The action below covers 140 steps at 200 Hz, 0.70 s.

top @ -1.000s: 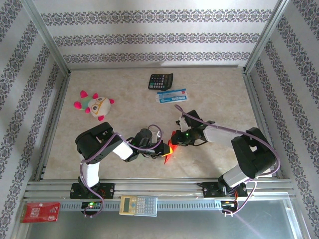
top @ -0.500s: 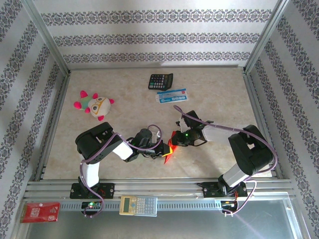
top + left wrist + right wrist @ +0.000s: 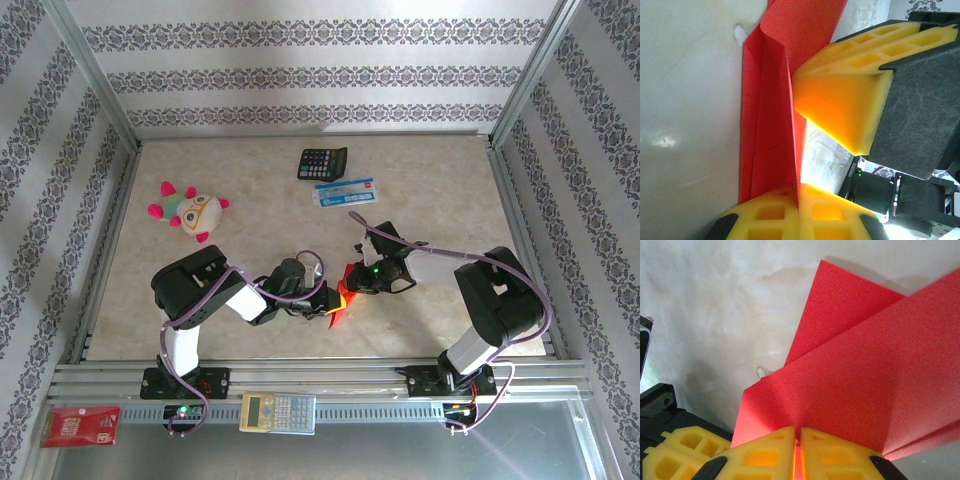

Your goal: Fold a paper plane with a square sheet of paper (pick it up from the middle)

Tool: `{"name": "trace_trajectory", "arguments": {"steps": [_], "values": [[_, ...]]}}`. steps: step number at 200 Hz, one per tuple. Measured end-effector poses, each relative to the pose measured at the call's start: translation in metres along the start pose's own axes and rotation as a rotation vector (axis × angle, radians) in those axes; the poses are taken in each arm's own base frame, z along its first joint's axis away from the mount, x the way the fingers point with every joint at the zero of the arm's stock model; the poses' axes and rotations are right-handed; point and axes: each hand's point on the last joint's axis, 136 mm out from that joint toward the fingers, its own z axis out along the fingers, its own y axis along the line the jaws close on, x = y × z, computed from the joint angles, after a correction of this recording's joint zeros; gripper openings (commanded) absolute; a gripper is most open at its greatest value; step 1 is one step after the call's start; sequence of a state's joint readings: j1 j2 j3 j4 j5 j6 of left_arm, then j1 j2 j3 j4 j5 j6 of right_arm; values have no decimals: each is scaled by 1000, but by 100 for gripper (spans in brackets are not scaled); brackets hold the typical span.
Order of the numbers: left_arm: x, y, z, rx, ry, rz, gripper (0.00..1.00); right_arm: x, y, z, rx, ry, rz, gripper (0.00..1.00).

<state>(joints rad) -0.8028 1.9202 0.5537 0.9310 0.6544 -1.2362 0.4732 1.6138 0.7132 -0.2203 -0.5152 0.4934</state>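
Note:
The square sheet of paper (image 3: 340, 298) is bright red and creased into layered flaps, held up off the table between the two arms. My left gripper (image 3: 325, 302) is shut on one edge of it; in the left wrist view the paper (image 3: 771, 105) runs up from the closed yellow pads (image 3: 765, 217). My right gripper (image 3: 352, 280) is shut on another fold; its pads (image 3: 765, 452) pinch the red paper (image 3: 865, 365). The right gripper's yellow pad (image 3: 845, 100) presses beside the paper. I cannot tell whether it has the paper plane's dart shape.
A black calculator (image 3: 322, 162) and a blue-white packet (image 3: 345, 192) lie at the back. A plush toy (image 3: 190, 210) sits at the left. On the front rail rest a beige calculator (image 3: 278, 411) and a small red packet (image 3: 80, 426).
The right arm's elbow has drawn slightly inward to the left. Both grippers and the red paper stay about where they were, still gripped.

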Motion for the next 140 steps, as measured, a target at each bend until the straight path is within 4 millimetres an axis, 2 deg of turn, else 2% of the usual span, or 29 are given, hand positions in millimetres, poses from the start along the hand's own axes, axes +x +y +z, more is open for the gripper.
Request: {"name": "trace_trajectory", "arguments": {"steps": [48,140], "values": [[0,0,0,-1,1,-1,0,1,-1,1,3,5,1,13],[1,0,-9,-74,-4,26,20,1,-1,2,-9,24,14,11]]}}
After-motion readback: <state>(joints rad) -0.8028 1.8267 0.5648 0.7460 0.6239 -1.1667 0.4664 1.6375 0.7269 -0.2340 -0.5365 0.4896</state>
